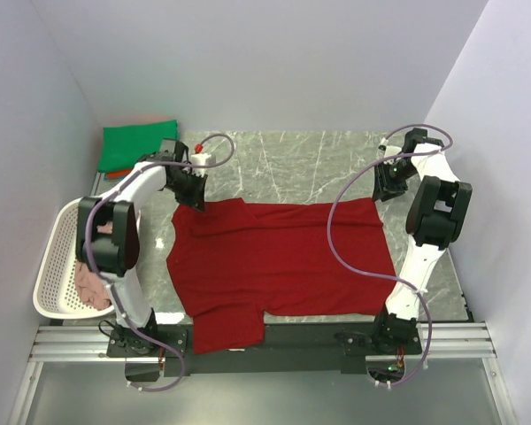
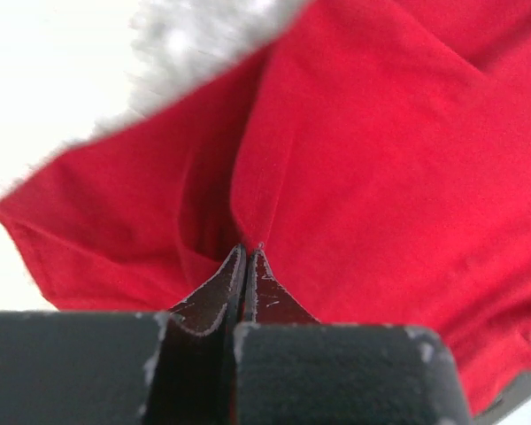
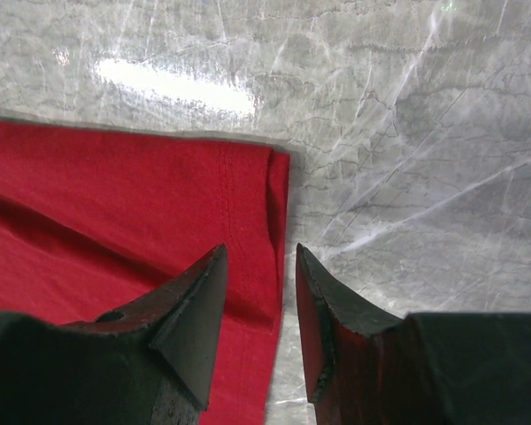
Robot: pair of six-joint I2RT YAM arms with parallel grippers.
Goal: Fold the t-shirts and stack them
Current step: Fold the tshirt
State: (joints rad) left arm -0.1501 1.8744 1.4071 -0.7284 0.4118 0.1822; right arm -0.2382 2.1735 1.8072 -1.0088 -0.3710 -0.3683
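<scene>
Left claw [image 2: 248, 255]: jaws shut tight on a small pinched fold of the dark red t-shirt [image 1: 274, 261]. The grip is at the cloth's far left corner, which is drawn into creases around the tips.

Right claw [image 3: 261, 266]: jaws apart, gripping nothing. It is poised over the stitched edge at the shirt's far right corner, one finger above the cloth and the other above the bare table [image 3: 407, 133].

The dark red t-shirt lies spread flat across the middle of the marbled table, between the two arms, with one part draping over the near edge.

A folded green t-shirt [image 1: 139, 143] sits at the table's far left corner, with a sliver of orange-red cloth [image 1: 117, 174] showing under it.

A white basket [image 1: 53, 266] stands beside the left arm and holds pink cloth [image 1: 93, 285].
</scene>
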